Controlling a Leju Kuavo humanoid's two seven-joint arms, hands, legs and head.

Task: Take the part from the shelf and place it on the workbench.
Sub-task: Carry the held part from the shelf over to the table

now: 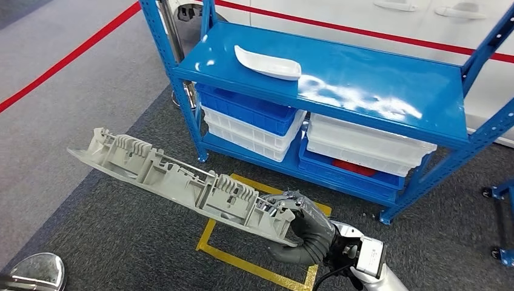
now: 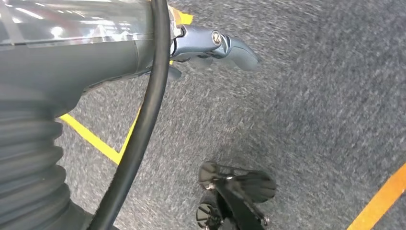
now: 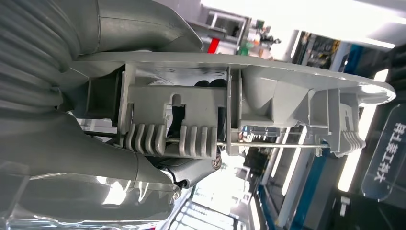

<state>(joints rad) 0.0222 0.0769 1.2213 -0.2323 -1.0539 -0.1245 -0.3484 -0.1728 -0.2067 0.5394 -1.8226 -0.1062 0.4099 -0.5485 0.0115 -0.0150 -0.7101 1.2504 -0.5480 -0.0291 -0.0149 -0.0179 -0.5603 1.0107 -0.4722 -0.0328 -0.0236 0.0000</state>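
Grey carpet (image 1: 73, 109) with yellow floor tape (image 1: 242, 257) surrounds a blue shelf (image 1: 363, 91). Item: long grey ribbed part (image 1: 182, 182), off the shelf, held in front of it, over the carpet. Right hand (image 1: 306, 233): fingers clamped on the part's near end. Left hand (image 2: 215, 45): over carpet, holding nothing; finger spread unclear. Shelf top: white tray (image 1: 270, 63). Lower level: stacked blue and white bins (image 1: 254, 118).
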